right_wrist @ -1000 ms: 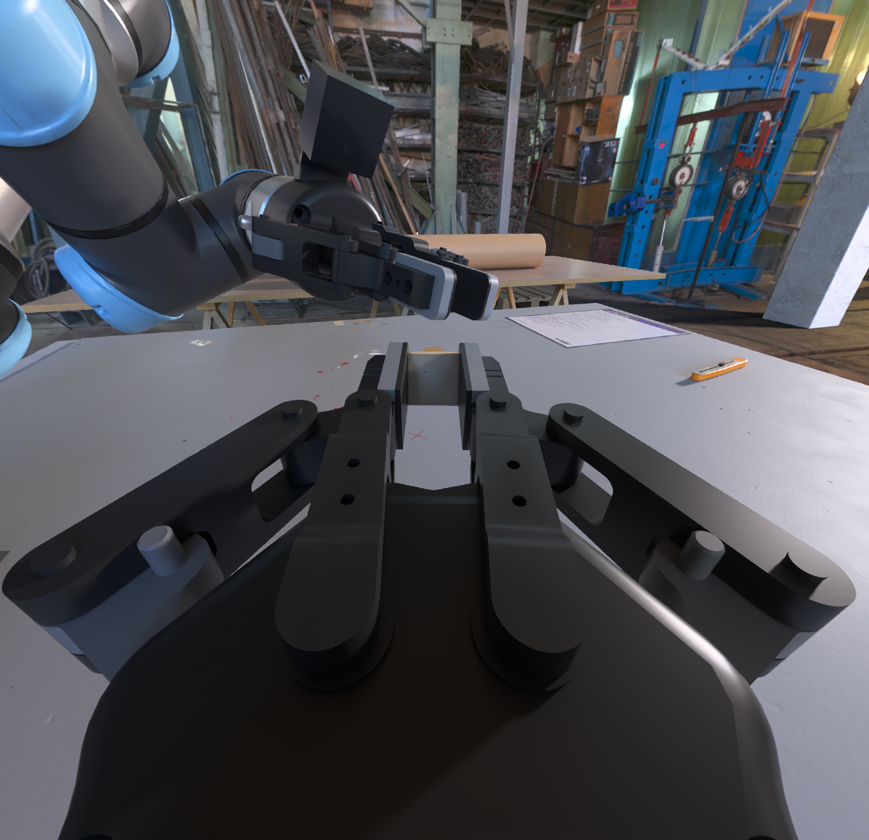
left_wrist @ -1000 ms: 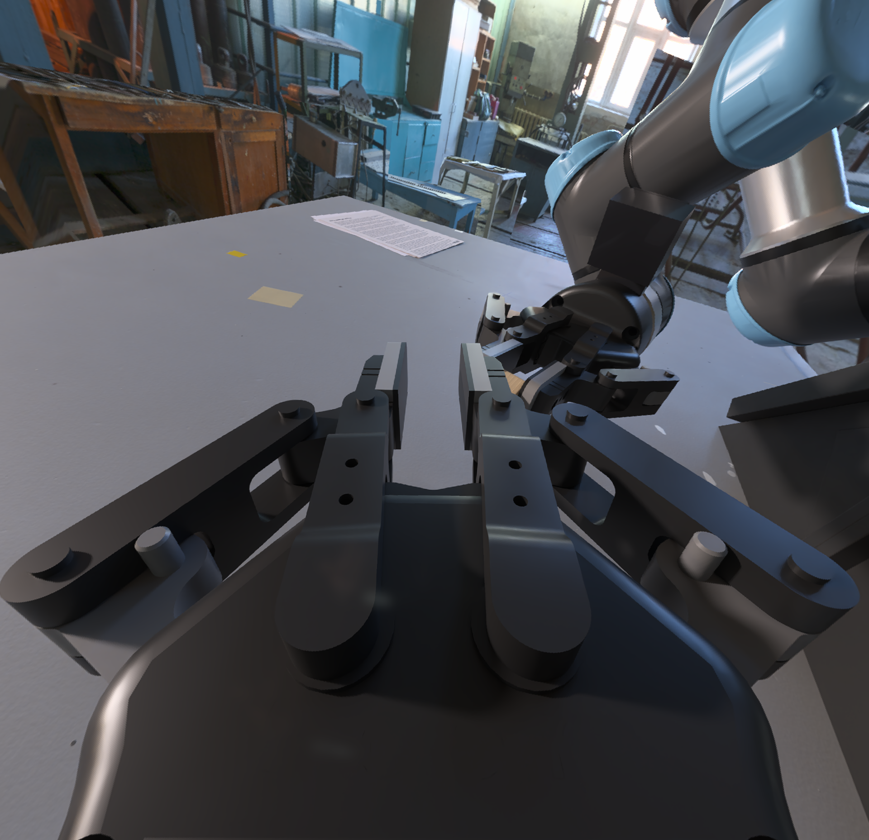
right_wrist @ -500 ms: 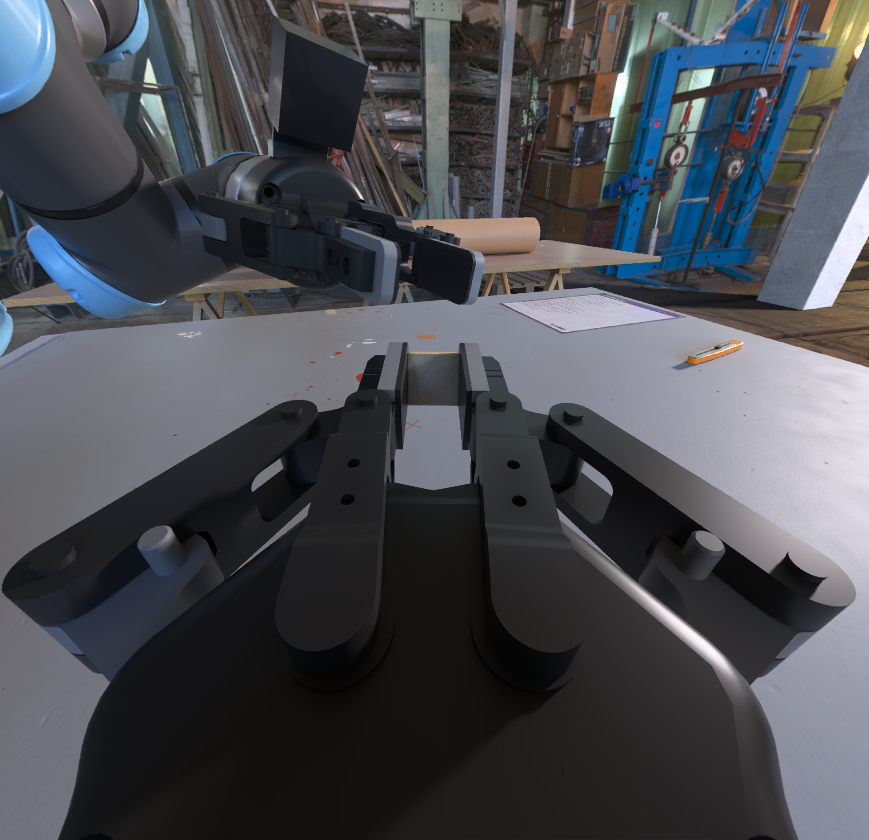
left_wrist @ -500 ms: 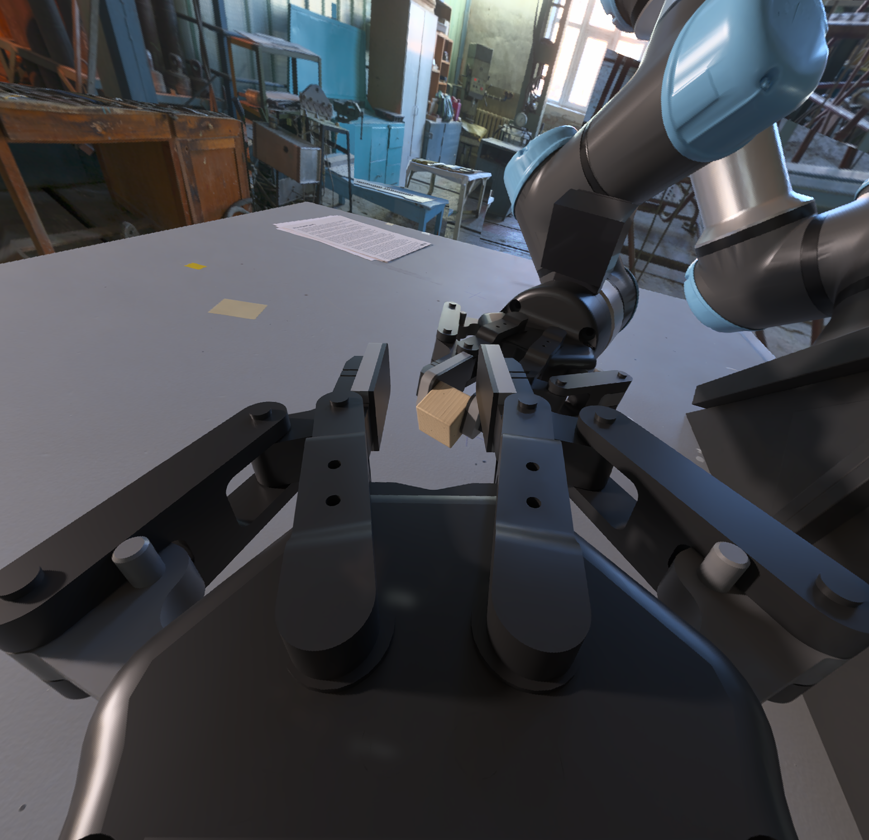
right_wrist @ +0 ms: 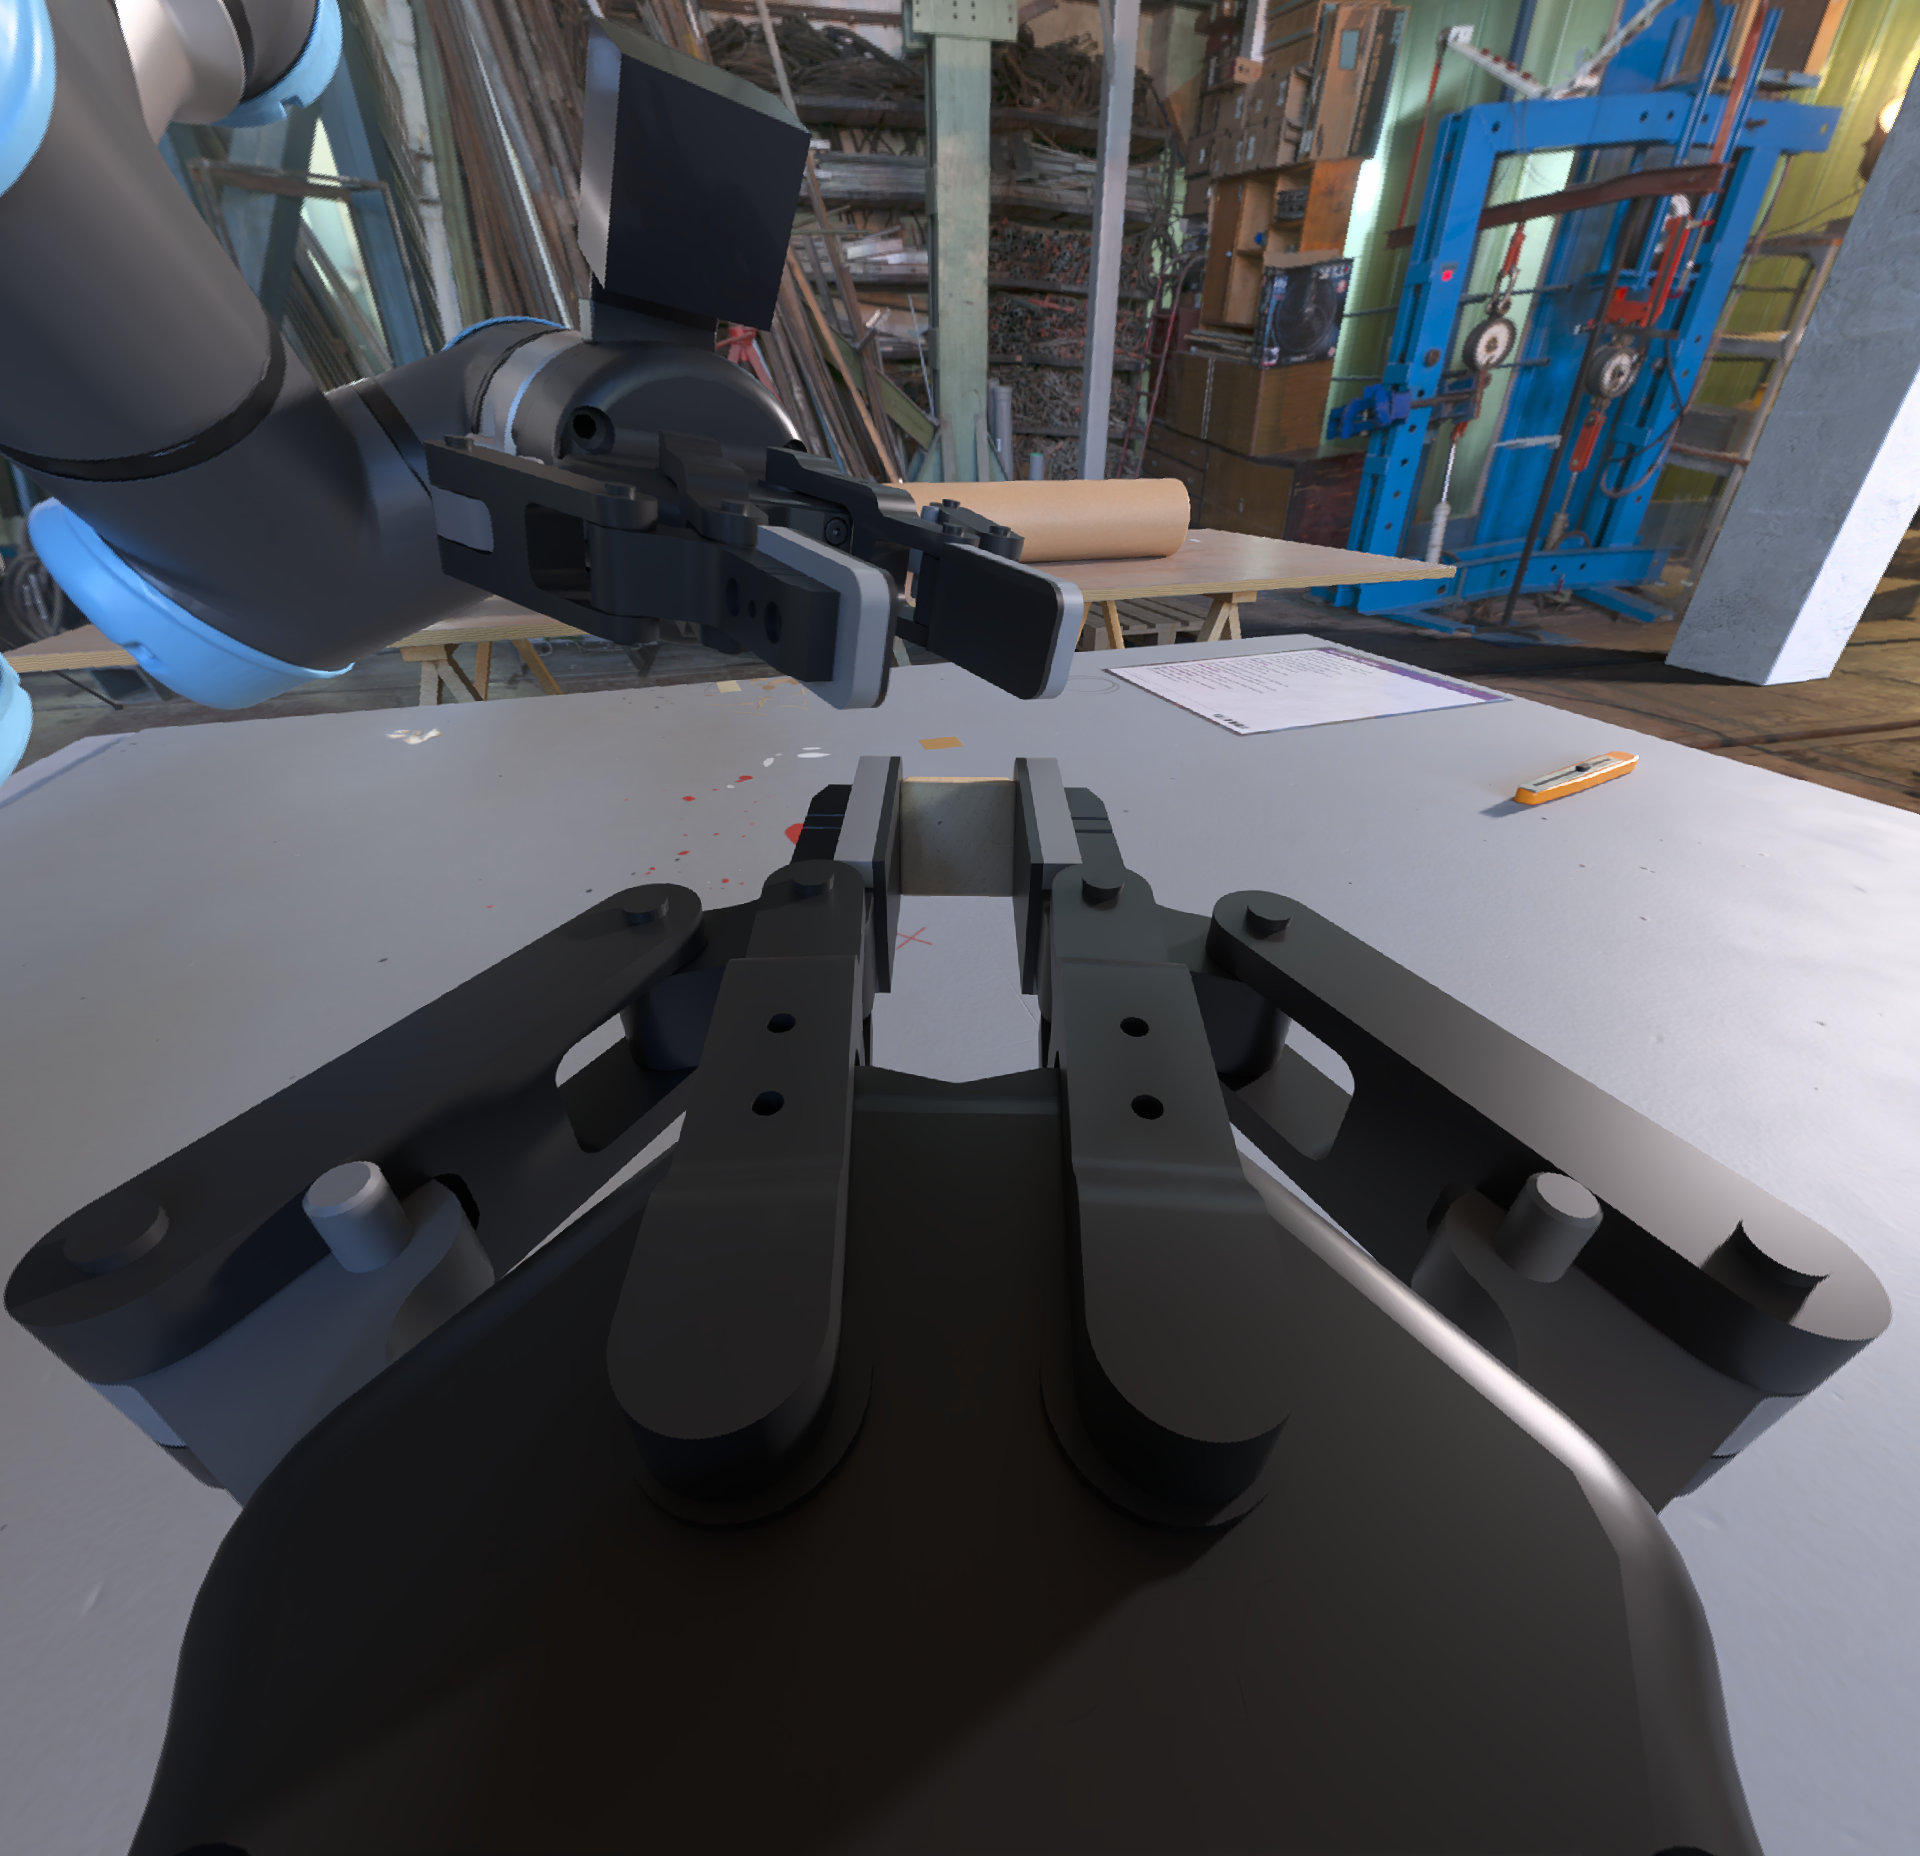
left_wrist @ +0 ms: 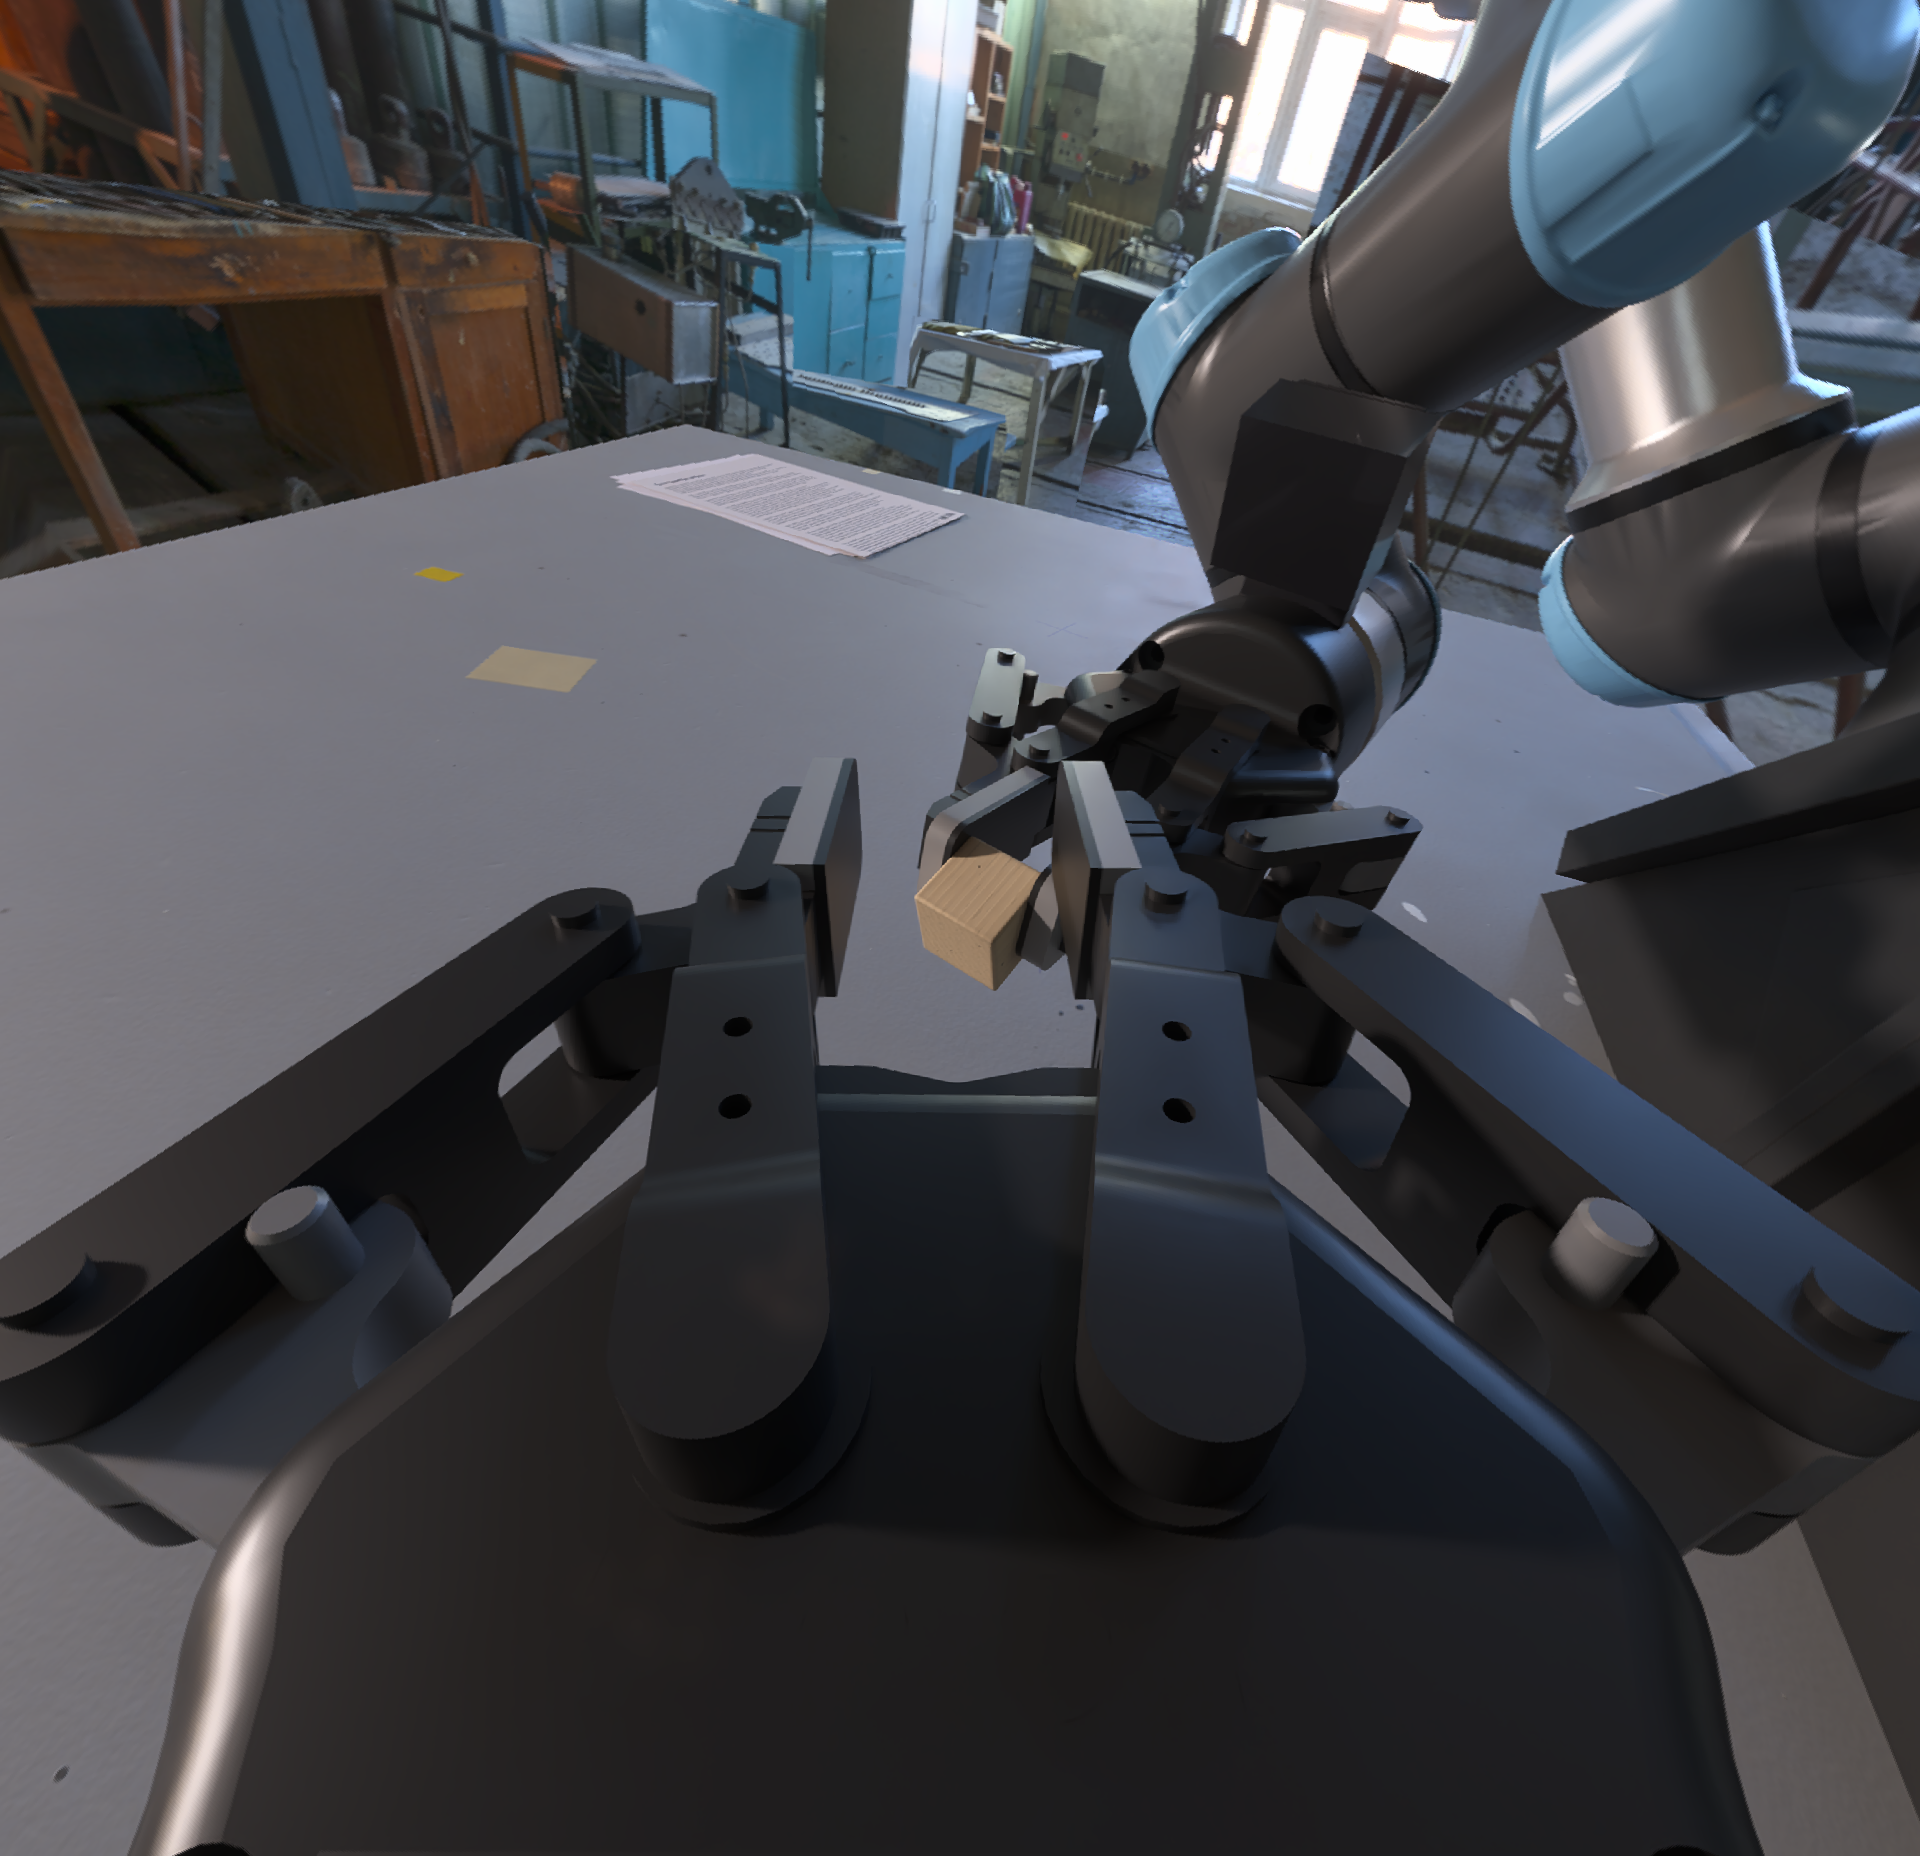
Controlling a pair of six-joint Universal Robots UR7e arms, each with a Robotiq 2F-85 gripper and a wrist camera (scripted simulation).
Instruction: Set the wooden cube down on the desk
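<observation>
My right gripper [right_wrist: 954, 819] is shut on the wooden cube [right_wrist: 954, 836], a pale wood block held between its pads a little above the grey desk [right_wrist: 1351, 975]. In the left wrist view the cube [left_wrist: 971, 923] shows in the right gripper [left_wrist: 997, 871], tilted, just above the desk [left_wrist: 312, 819]. My left gripper [left_wrist: 961, 850] is open and empty; the cube sits beyond its fingertips, nearer its right finger. In the right wrist view the left gripper [right_wrist: 945, 632] hovers open above and behind the cube.
A printed sheet [left_wrist: 784, 502] lies at the desk's far edge, with a tan square [left_wrist: 530, 668] and a small yellow mark [left_wrist: 437, 573] on the left. In the right wrist view a sheet [right_wrist: 1299, 684] and an orange utility knife [right_wrist: 1574, 776] lie right. A dark block [left_wrist: 1766, 975] stands at right.
My left gripper has opened wider but stayed about as near the cube. The right gripper still holds the cube, which now shows clearly in the left wrist view.
</observation>
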